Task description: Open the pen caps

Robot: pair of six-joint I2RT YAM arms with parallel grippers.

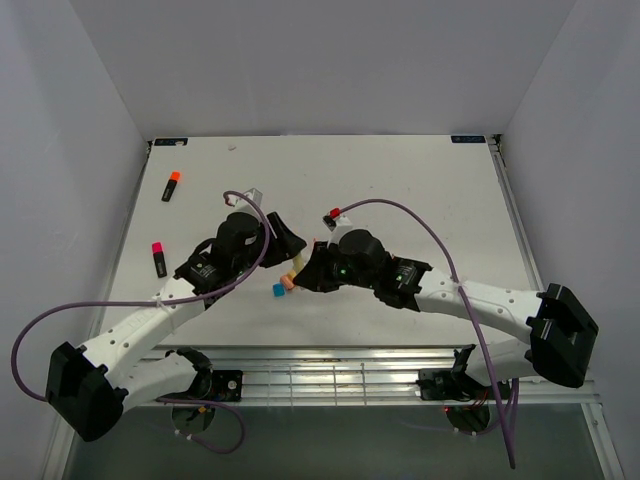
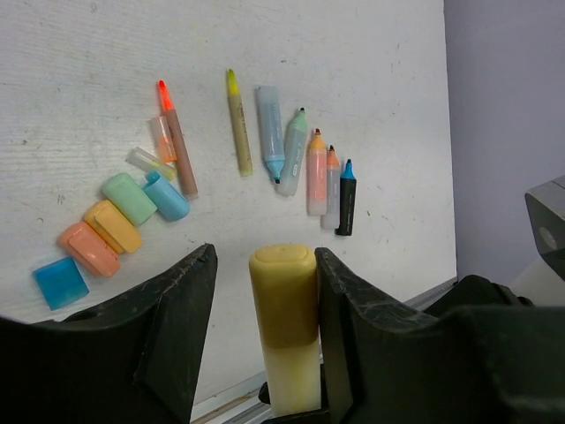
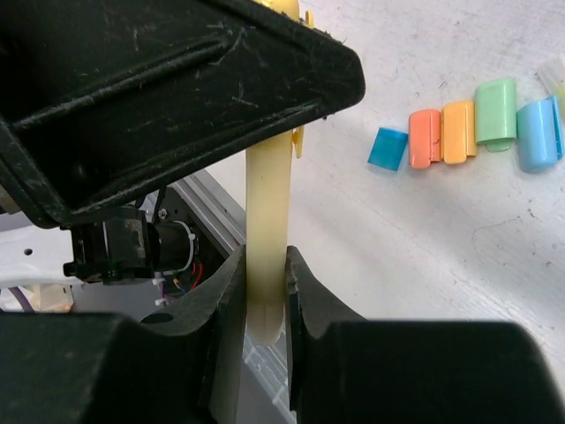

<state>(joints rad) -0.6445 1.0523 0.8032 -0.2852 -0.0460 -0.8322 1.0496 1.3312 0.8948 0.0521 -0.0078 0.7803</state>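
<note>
Right gripper (image 3: 263, 269) clamps the yellow pen (image 3: 269, 194); left gripper (image 2: 265, 256) stands open around its cap (image 2: 283, 296).

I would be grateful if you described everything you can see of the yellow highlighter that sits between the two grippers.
The yellow highlighter is a stubby plastic marker with a pale, creamy yellow body and a darker mustard cap. The cap is rounded at the end and is on the body. The right gripper is shut on the body near its tail end. The cap sits between the fingers of the open left gripper, close against one finger with a clear gap at the other.
</note>
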